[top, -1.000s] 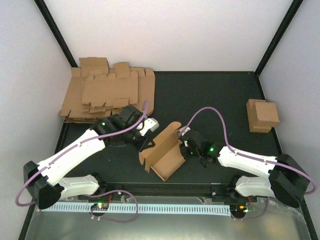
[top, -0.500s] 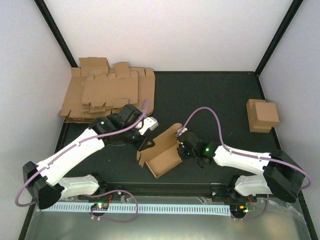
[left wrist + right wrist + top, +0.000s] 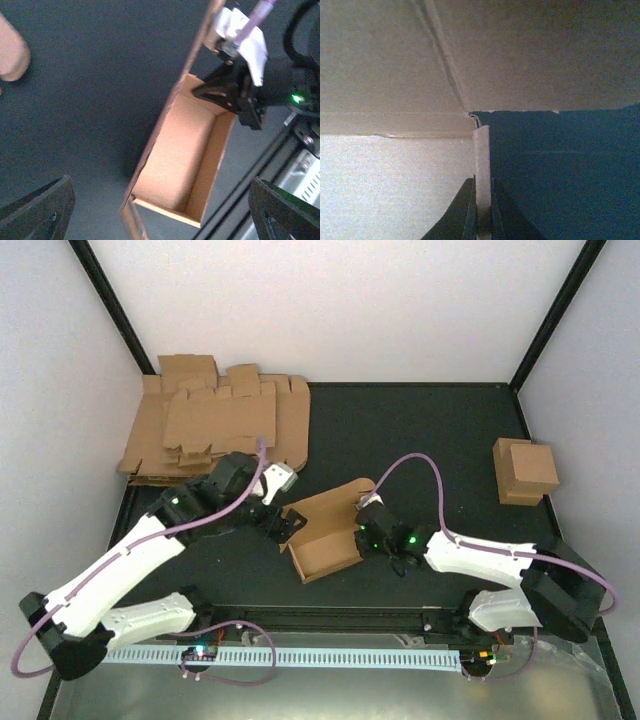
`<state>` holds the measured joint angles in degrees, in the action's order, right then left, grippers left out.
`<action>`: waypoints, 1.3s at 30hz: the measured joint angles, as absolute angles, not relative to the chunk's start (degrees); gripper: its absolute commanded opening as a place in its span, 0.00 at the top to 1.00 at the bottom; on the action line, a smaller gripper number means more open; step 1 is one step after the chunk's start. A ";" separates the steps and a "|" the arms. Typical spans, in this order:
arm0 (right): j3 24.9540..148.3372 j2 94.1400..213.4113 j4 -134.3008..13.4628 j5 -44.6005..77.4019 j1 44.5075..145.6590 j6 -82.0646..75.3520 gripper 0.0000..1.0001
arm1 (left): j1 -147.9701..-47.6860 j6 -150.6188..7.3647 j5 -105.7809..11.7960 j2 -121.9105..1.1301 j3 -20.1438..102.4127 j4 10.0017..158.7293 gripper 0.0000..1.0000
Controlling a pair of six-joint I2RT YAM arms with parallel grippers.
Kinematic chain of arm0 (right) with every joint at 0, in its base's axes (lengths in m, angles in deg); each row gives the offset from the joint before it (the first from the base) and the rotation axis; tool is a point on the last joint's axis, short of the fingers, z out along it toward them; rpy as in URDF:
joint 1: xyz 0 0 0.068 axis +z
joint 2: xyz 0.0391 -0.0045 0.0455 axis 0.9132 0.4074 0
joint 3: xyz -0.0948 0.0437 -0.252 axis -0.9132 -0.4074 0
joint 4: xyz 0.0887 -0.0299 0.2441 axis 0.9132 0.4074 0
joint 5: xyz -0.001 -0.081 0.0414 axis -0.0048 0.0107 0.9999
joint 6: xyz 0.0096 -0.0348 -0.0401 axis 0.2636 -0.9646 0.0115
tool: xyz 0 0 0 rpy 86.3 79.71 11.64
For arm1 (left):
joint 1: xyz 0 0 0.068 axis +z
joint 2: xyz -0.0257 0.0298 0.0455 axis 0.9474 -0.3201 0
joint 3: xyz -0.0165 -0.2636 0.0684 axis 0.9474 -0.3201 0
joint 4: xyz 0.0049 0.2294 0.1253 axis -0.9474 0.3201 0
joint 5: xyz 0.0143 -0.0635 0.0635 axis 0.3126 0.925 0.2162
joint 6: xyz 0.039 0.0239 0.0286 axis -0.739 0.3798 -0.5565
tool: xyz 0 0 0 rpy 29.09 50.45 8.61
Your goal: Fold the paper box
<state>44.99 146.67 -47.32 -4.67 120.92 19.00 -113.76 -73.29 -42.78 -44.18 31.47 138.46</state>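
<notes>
The left gripper (image 3: 285, 526) spread its jaws, releasing the plain brown cardboard box (image 3: 325, 548), which settled flat; the right gripper (image 3: 362, 530) closed its jaws on the box's wall.

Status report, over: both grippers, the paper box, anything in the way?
Left gripper open, holding nothing. Right gripper shut on paper box wall. Box half-formed, lid open. Blank pile behind, apart.

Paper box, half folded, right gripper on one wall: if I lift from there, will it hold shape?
Probably light: the wall edge of the paper box pinched in the right gripper looks thin. It may skew when lifted, since its lid flap is not tucked in. Unlikely to roll: the bottom is flat.
</notes>
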 measured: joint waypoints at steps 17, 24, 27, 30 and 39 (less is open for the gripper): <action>44.99 149.97 -47.54 -9.26 120.92 26.63 0.98 | -113.13 -53.65 -55.51 -28.77 7.66 122.54 0.01; 44.99 150.21 -47.50 -9.59 120.92 27.30 0.98 | -112.71 -49.47 -55.44 -27.75 2.31 114.96 0.01; 44.99 150.28 -47.47 -10.09 120.92 27.48 0.98 | -112.69 -48.73 -55.31 -27.09 1.15 112.21 0.01; 45.03 150.49 -47.47 -10.33 120.92 27.89 0.98 | -112.69 -48.36 -55.18 -27.00 0.25 110.35 0.01; 46.96 153.88 -44.17 -11.97 120.92 34.49 0.97 | -112.65 -48.18 -54.98 -27.09 -0.25 108.93 0.01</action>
